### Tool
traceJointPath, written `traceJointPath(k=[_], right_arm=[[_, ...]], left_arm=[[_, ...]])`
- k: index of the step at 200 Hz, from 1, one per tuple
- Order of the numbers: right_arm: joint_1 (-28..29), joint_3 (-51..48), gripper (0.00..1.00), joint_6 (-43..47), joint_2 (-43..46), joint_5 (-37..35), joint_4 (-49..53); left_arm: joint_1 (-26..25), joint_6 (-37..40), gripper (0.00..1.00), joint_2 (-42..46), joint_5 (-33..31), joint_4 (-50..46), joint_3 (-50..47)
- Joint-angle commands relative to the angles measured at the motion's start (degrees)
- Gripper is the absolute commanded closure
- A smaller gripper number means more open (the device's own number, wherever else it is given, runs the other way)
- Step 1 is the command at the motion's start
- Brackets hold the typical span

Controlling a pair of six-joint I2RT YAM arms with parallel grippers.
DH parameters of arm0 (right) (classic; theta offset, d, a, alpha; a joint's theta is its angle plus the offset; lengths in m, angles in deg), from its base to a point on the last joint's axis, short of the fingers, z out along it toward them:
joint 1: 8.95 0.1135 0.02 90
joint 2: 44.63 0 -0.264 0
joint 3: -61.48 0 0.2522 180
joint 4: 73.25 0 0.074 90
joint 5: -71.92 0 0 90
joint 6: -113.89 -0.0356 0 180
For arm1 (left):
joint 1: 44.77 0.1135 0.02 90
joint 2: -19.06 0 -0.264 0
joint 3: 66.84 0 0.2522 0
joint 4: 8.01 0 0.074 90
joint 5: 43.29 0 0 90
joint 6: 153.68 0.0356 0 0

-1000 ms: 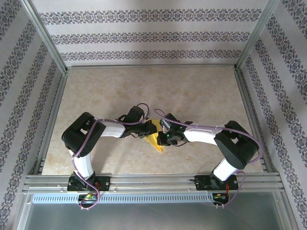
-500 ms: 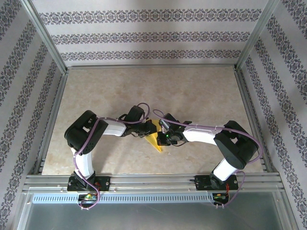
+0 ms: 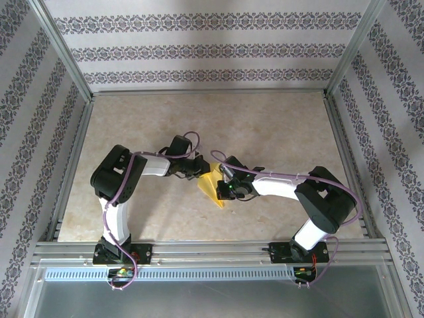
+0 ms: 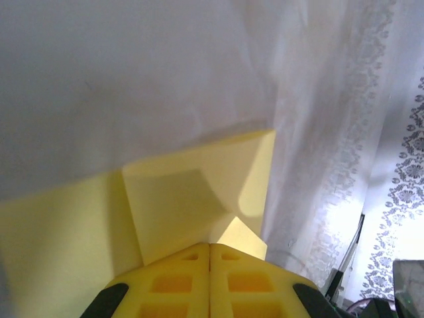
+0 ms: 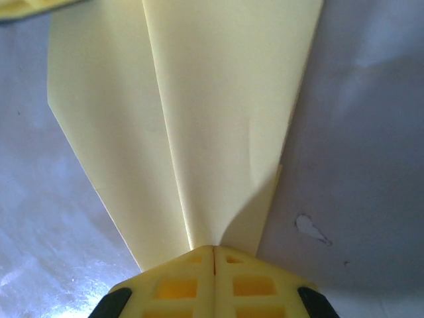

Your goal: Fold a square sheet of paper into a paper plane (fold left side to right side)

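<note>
The yellow sheet of paper (image 3: 213,193) lies folded on the table as a narrow pointed dart, its tip toward the near edge. My left gripper (image 3: 199,173) is shut, its tips over the sheet's far left edge. In the left wrist view the closed left gripper (image 4: 210,246) rests over stacked folded layers of paper (image 4: 192,199). My right gripper (image 3: 220,190) is shut at the paper's right side. In the right wrist view the right gripper (image 5: 213,249) sits at the end of a long crease in the paper (image 5: 218,119), with a flap slightly raised beside it.
The beige table (image 3: 265,126) is fenced by aluminium rails, with one across the near edge (image 3: 212,248) and one along the right side (image 3: 344,159). Patterned walls stand behind and at both sides. Both arms bend inward toward the middle.
My left gripper has slid away from the near edge and to the left across the paper, staying shut. The right gripper and the paper have hardly moved.
</note>
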Motion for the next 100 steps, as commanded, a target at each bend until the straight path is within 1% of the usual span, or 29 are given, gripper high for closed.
traceJointPath(k=[1, 33, 59, 75, 100], right_arm=[[0.7, -3.9, 1.00, 1.1, -3.5, -5.4, 13.5], [0.8, -3.8, 1.00, 1.1, -3.7, -5.3, 13.5], [0.8, -3.6, 1.00, 1.0, -3.5, -5.1, 13.3], [0.5, -3.5, 1.00, 1.0, -3.0, -4.5, 12.8], [-0.4, -3.2, 1.00, 1.4, -2.2, -3.6, 12.1]], left_arm=[[5.1, 5.6, 0.93, -2.4, -7.8, -4.5, 2.9], [6.9, 7.6, 0.93, -4.3, -8.1, -6.8, 6.7], [8.1, 8.2, 0.93, -5.5, -8.2, -6.8, 7.5], [8.3, 9.2, 0.93, -3.9, -8.4, -6.9, 6.9], [8.3, 11.4, 0.93, 1.4, -9.9, -8.1, 4.7]])
